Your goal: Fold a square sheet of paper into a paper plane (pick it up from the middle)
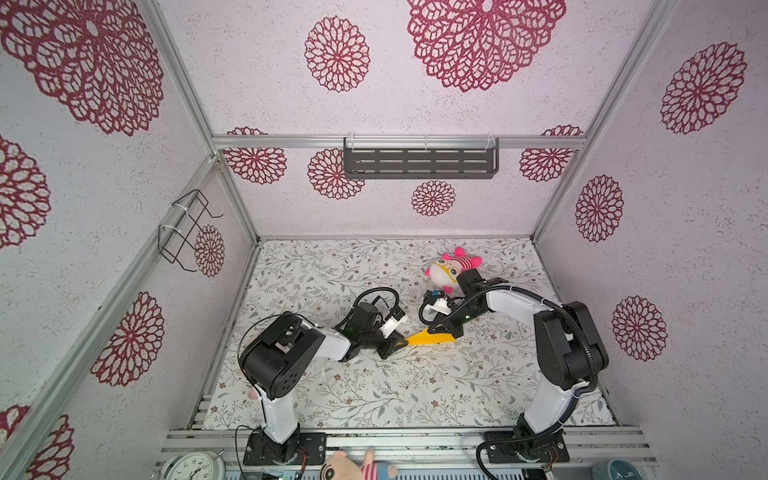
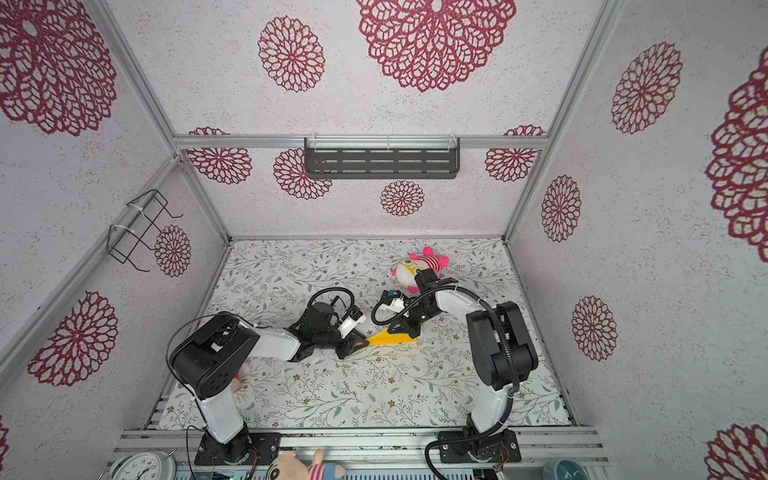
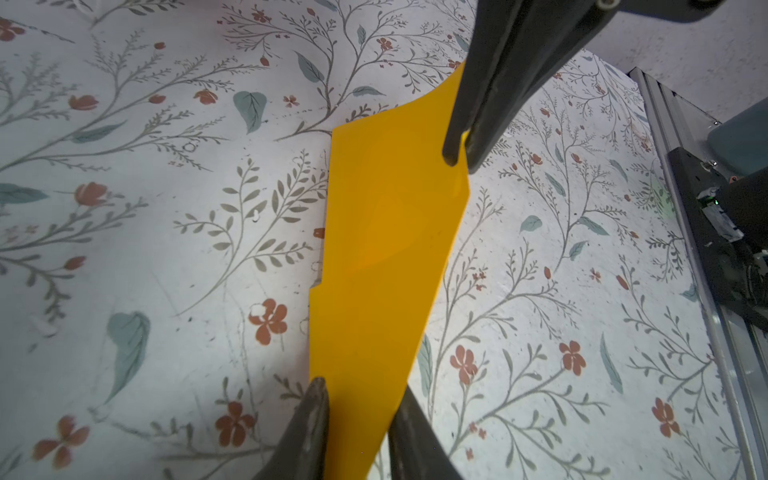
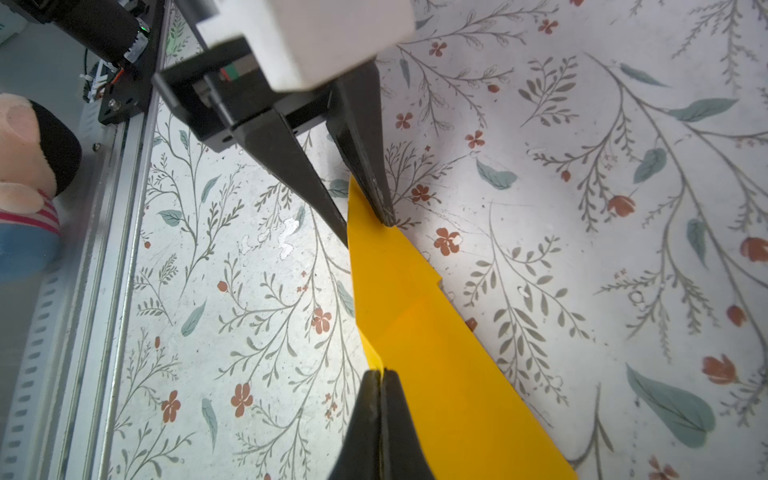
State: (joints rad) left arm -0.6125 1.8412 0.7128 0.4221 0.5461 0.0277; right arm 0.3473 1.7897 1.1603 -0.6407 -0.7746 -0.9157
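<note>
We are working at the middle of the floral tabletop (image 1: 374, 395), where the paper plane (image 1: 430, 337), a narrow yellow-orange wedge folded to a point, is sitting between our two arms. In both top views it is showing only as a slim sliver (image 2: 392, 338), with its pointed end toward the left arm and its wider end toward the right arm. The wrist views are showing its broad face, where overlapping layers are making a small step along one long edge (image 4: 438, 282). Our right tool (image 4: 380, 372) is closed, with both fingers pinching one long edge of the plane toward the wider end. The left wrist view is showing that same right tool (image 3: 460, 163) biting onto the paper's edge. Our left tool (image 3: 360, 388) is standing with its fingers partly apart, straddling the pointed end. One fingertip (image 4: 382, 208) is touching the paper near the tip, and the other is lying along the opposite edge. We are not able to tell whether they are squeezing the paper, nor whether it is resting on the tabletop or hanging just above it. A pink-and-white plush toy (image 1: 446, 270) is lying farther back, just behind the right arm's wrist and apart from the paper. Along the front rail, another plush toy (image 1: 357, 469) and a clock (image 1: 193, 467) are sitting outside the work area.
</note>
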